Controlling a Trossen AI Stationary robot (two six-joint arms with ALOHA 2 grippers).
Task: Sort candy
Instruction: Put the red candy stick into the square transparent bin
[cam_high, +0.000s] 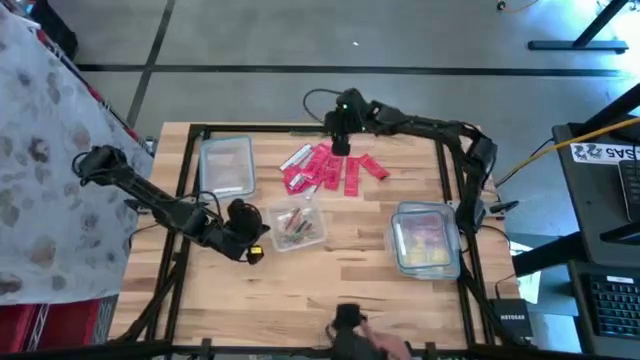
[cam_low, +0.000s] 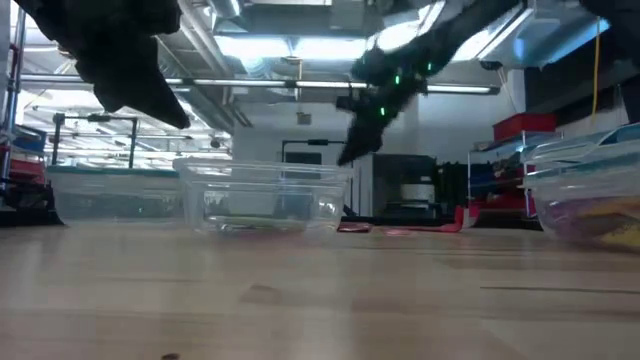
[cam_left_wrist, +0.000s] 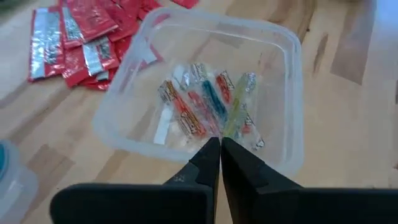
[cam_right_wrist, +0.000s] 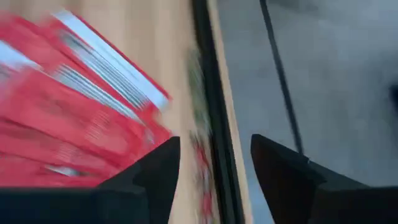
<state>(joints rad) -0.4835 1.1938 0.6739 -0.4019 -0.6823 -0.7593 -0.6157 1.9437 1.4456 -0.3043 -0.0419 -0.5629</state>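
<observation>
While both arms sit over the worktop, left gripper (cam_left_wrist: 220, 155) hangs at the near-left rim of the centre tub (cam_high: 322, 236), fingers pressed together, nothing between them. Right gripper (cam_right_wrist: 214, 165) is over the far edge of the worktop, by the far side of the red candy pile (cam_high: 328, 168), fingers spread, empty; wrist view shows table frame edge betw the fingers & red packets just beside. Candy in 4 spots: flat red/pink packets w/ silvery strips, loose & overlapping near the far edge at mid-table; thin clear-wrapped sticks (cam_left_wrist: 208, 109) (orange, teal, yellow-green) inside the centre tub; yellow/pink mix in the lidded tub (cam_high: 400, 255) at the right edge; a few wrapped green & red sticks along the far frame edge. Far-left tub (cam_high: 207, 185) looks empty, can't confirm. Handling, judged: packets v. light, thin, floppy, glossy film so prob slippery; lying flat they give little to pinch, so go for a raised edge or a corner that overhangs a neighbour, else it'll slide or 2 come up together. Not fragile. Clear tubs are light too, a bump could shove them.
</observation>
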